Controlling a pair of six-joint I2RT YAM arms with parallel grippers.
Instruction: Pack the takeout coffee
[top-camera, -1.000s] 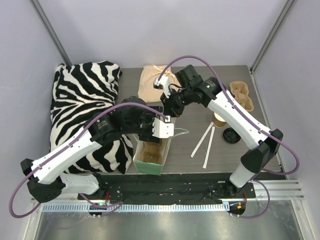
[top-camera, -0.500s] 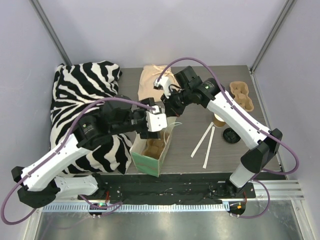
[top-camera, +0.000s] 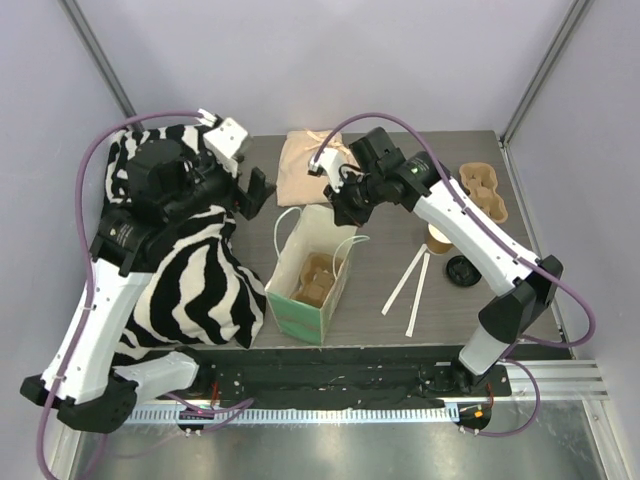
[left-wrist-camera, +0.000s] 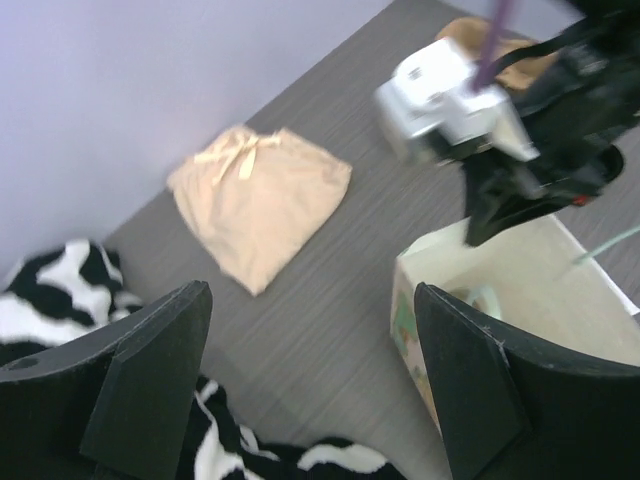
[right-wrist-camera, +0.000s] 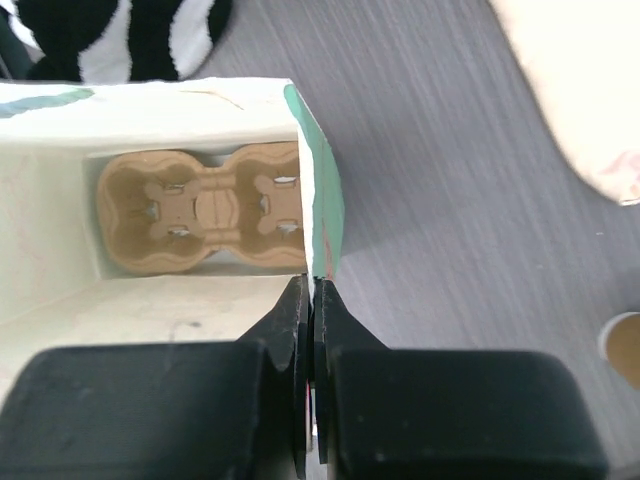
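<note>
At bag (top-camera: 300, 312) rim's one o'clock, my right gripper (top-camera: 345, 212) clenched the paper; left gripper (top-camera: 250, 190) hung released, empty. Judged: keep mouth taut.

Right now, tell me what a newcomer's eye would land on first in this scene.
The zebra-print blanket heaped on the left side of the table grabs the eye first. Next is the open paper bag standing near the front middle, a pulp cup carrier lying in its bottom. The right gripper is shut on the bag's rim, while the left gripper hangs open near the blanket's edge.
</note>
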